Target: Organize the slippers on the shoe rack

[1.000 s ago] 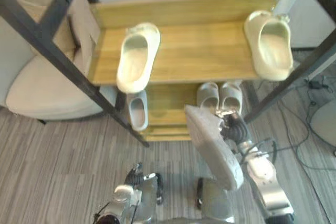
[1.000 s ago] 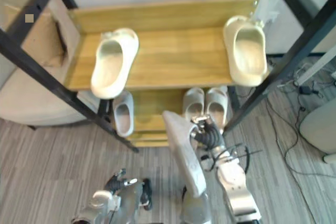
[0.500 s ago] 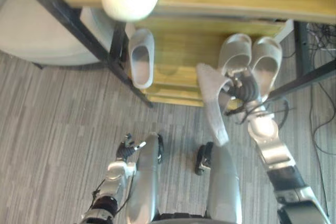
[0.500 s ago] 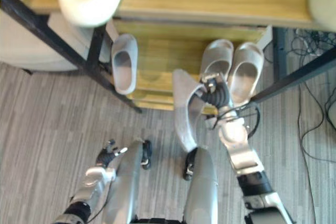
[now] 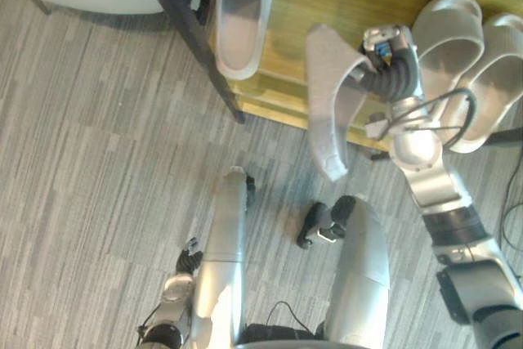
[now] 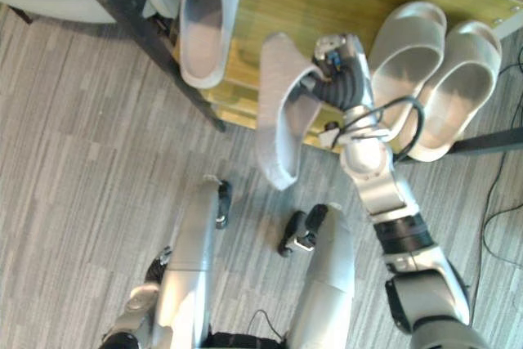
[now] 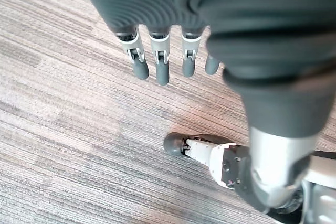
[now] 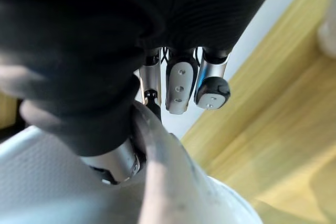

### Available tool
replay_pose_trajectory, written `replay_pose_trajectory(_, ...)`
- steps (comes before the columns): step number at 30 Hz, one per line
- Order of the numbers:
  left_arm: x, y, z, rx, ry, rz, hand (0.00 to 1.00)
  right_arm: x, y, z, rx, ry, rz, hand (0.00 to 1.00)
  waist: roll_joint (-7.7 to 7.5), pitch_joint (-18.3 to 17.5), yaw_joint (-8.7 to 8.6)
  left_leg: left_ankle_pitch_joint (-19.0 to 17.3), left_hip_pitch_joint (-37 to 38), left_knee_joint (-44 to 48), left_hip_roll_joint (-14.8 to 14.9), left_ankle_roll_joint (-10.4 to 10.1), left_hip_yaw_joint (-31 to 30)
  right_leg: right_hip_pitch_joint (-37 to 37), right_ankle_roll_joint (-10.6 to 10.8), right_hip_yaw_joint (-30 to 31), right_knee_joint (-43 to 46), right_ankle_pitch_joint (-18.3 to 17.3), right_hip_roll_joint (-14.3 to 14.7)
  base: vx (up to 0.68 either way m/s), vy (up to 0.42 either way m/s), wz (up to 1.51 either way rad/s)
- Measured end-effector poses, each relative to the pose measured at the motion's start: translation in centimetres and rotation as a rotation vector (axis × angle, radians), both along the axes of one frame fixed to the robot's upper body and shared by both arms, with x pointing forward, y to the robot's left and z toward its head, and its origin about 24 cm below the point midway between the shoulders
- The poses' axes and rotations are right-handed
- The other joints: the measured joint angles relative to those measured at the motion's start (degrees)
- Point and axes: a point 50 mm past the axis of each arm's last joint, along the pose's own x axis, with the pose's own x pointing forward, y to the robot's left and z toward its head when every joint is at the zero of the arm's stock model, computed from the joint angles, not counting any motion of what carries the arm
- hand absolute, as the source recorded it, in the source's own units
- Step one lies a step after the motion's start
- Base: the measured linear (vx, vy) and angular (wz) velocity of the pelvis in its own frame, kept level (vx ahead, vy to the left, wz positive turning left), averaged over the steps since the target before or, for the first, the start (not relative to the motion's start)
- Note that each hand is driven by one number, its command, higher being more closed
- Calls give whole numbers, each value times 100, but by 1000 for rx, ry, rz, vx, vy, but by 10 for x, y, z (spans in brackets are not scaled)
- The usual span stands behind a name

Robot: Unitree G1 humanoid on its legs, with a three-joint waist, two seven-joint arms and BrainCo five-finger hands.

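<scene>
We saw the right robot hand (image 5: 392, 71) clutching a smooth grey slipper (image 5: 327, 120) at the wooden shoe rack (image 5: 302, 6)'s front edge; left robot hand (image 7: 161, 61) slack-fingered.

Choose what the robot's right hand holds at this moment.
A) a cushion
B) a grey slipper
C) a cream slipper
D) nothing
B: the right hand has its fingers curled round the grey slipper, which it holds by the wooden shelf.
</scene>
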Motion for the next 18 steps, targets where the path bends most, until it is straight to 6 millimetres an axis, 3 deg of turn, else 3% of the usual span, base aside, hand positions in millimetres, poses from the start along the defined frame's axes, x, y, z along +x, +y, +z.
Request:
replay_pose_trajectory(5,6,-3,7,8,-42,-16,0,13,-4,17,-58,-43,-105,100,2,-1,180,28,-280,91,-14,34,-2,-237,12,-35,139,-51,-86,-24,-5,8)
replay_pose_trajectory(9,10,-3,10,11,-64,-16,0,18,-3,45,-110,-137,-177,100,2,-1,219,35,-542,212,-106,32,-36,-453,8,-46,320,-121,-188,-23,4,12)
replay_pose_trajectory(18,13,-3,13,22,-77,-8,0,27,-8,70,-151,-225,-329,100,-3,-13,323,58,-744,256,-114,7,-47,-585,9,-109,431,-214,-271,-32,-10,8)
